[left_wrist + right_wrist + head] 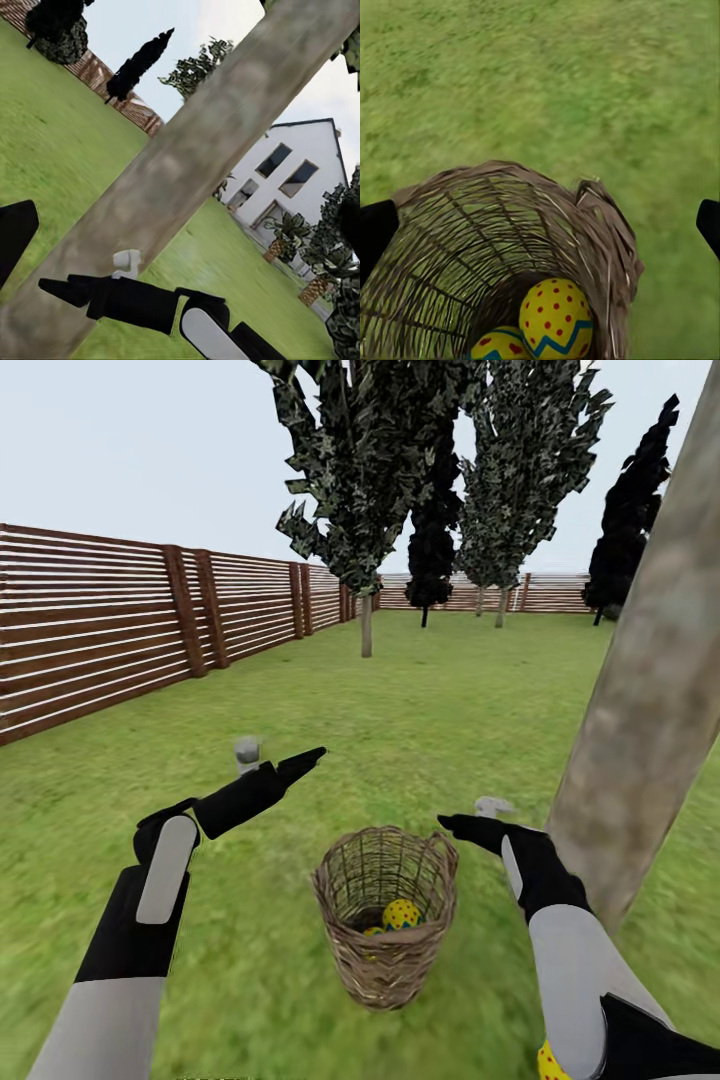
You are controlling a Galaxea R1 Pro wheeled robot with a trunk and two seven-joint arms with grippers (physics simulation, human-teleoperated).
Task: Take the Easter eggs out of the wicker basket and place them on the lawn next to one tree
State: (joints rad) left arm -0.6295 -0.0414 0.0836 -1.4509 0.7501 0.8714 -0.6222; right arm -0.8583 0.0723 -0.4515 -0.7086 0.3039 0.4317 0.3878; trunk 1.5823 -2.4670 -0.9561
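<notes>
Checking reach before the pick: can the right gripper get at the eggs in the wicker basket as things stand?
Probably yes. The right gripper hangs open just above the wicker basket; its mouth is open, with two eggs showing inside.

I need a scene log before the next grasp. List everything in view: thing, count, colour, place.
Wicker basket: one, brown, upright on the lawn between both arms.
Easter eggs: two seen inside the basket, yellow with red dots; a third yellow dotted shape at the lower edge by the right arm.
Tree: one thick grey-brown trunk, right of the basket.
Other trees: several, dark green, farther back.
Fence: brown slats, left and rear.
House: one, white.
Lawn: green.
Left end effector: black, open.
Right end effector: black, open.
</notes>
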